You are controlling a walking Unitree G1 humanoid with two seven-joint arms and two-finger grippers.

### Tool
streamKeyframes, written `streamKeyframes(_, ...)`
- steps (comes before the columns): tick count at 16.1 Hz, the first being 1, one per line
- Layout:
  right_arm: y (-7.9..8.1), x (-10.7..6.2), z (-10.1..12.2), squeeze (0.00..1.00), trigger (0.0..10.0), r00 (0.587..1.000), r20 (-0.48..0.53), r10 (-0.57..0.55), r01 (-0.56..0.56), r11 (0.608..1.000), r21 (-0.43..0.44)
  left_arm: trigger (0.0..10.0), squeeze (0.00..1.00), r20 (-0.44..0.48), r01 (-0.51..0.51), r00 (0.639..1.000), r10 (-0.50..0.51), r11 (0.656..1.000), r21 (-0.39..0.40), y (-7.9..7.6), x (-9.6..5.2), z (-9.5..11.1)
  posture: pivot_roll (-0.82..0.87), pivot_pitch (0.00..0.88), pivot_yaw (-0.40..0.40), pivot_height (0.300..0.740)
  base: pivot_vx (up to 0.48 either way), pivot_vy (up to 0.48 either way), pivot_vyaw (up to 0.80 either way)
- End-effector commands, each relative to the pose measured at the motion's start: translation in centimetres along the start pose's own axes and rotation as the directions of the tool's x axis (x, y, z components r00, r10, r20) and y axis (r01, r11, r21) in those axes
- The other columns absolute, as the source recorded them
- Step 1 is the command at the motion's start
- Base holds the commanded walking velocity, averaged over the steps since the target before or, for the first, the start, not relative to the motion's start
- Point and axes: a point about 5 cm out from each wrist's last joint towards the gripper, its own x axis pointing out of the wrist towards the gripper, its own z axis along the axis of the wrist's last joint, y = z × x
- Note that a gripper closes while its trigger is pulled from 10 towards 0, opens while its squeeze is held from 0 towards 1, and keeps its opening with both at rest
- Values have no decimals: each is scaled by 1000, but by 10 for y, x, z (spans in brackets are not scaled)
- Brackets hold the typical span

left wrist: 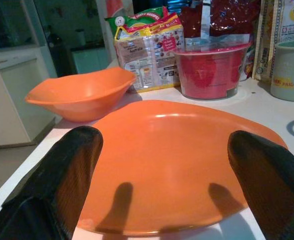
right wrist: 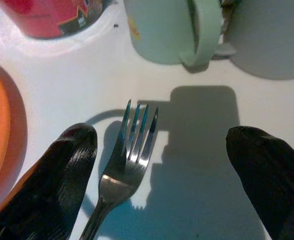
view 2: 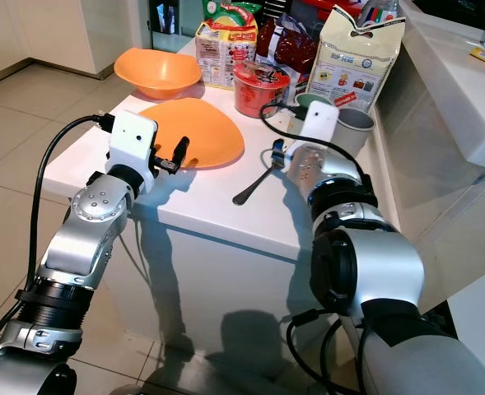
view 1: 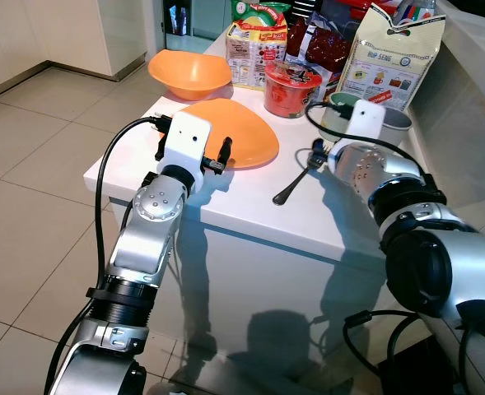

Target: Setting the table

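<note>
An orange plate [view 1: 235, 133] lies on the white table [view 1: 250, 210] near its front edge. My left gripper [left wrist: 166, 150] is open and hovers just before the plate's near rim, one finger to each side. A steel fork [view 1: 291, 185] lies to the right of the plate, tines pointing away from me. Low over the fork's head [right wrist: 129, 150] my right gripper [right wrist: 161, 140] is open, with the tines closer to one finger [right wrist: 67, 170]. Neither gripper holds anything. An orange bowl [view 1: 190, 72] stands behind the plate at the far left.
Behind the plate and fork stand a red instant-noodle cup [view 1: 291, 89], a pale green mug [right wrist: 171, 30], a grey pot [view 2: 353, 127] and several food packets [view 1: 394, 53]. Tiled floor [view 1: 36, 181] lies left of the table, and a white counter [view 2: 456, 74] runs along the right.
</note>
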Motion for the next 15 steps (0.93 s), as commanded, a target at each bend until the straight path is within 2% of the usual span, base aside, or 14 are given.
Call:
streamKeyframes(1,-7,2,-6,0,10000,999,-31,-24,25,1000,11,10000,0,28,11,1000,-11,1000,3,-4,3,8,190,0,-135,740,0,0,0)
streamKeyframes(6,-6,3,-23,0,10000,996,-78,-34,31,999,-39,10000,0,30,15,999,-15,1000,2,-4,4,9,188,0,-132,740,0,0,0)
streamKeyframes(15,4,3,-45,0,10000,989,-141,-32,26,998,-49,10000,0,27,15,1000,-15,1000,1,-4,3,8,191,0,-128,740,0,0,0)
